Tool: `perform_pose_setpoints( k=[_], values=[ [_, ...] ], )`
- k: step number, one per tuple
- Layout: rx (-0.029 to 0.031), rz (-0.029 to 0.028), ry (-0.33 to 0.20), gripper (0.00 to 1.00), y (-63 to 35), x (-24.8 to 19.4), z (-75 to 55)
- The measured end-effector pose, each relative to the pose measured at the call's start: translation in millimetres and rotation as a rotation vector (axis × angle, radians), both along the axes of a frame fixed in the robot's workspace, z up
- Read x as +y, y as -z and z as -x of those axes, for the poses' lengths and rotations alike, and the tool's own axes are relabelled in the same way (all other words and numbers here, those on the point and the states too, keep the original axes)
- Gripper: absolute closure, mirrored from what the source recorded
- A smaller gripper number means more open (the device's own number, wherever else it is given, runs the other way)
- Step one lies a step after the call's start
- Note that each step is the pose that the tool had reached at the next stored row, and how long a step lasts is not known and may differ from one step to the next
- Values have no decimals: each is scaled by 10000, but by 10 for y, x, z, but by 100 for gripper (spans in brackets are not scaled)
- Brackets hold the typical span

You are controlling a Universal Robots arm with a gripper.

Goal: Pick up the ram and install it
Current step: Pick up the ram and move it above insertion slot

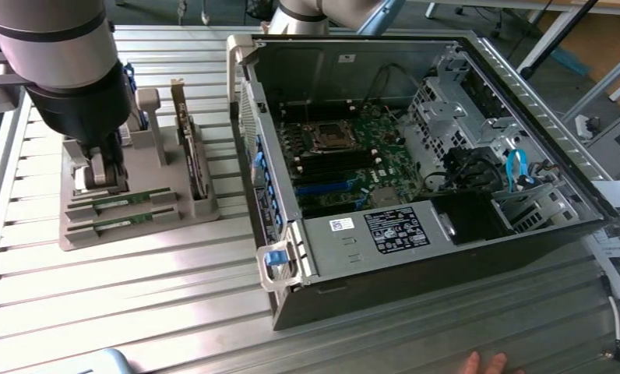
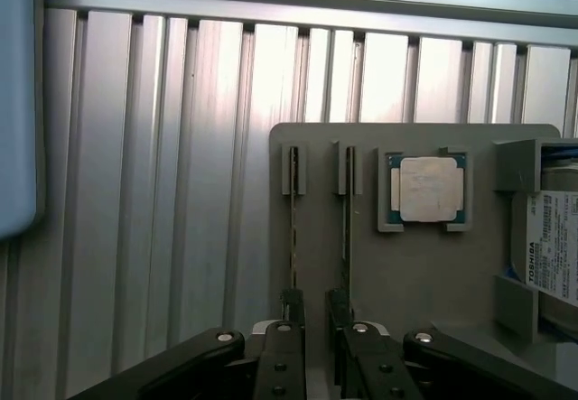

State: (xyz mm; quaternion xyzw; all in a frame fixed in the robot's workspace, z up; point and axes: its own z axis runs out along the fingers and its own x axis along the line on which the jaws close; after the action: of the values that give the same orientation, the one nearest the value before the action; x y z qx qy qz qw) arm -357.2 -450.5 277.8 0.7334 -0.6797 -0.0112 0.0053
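While gripper (image 2: 315,317) hangs above ram (image 2: 293,228), jaws stand apart, empty | drive label (image 2: 549,242): TOSHIBA

Jaws just above the ram (image 1: 144,199) (on grey tray (image 1: 133,238))

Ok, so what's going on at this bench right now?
A Universal Robots arm has its gripper open and empty, hanging just above two RAM sticks seated in a grey holder tray. Neither stick has been lifted out yet. The open PC case, motherboard exposed, sits at the exterior view's right.
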Motion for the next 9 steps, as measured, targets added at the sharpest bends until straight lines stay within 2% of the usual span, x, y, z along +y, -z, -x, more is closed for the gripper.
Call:
perform_pose_setpoints(
  k=[9],
  values=[
    [0, 0, 1, 76, 146, -21, 0]
  ],
)
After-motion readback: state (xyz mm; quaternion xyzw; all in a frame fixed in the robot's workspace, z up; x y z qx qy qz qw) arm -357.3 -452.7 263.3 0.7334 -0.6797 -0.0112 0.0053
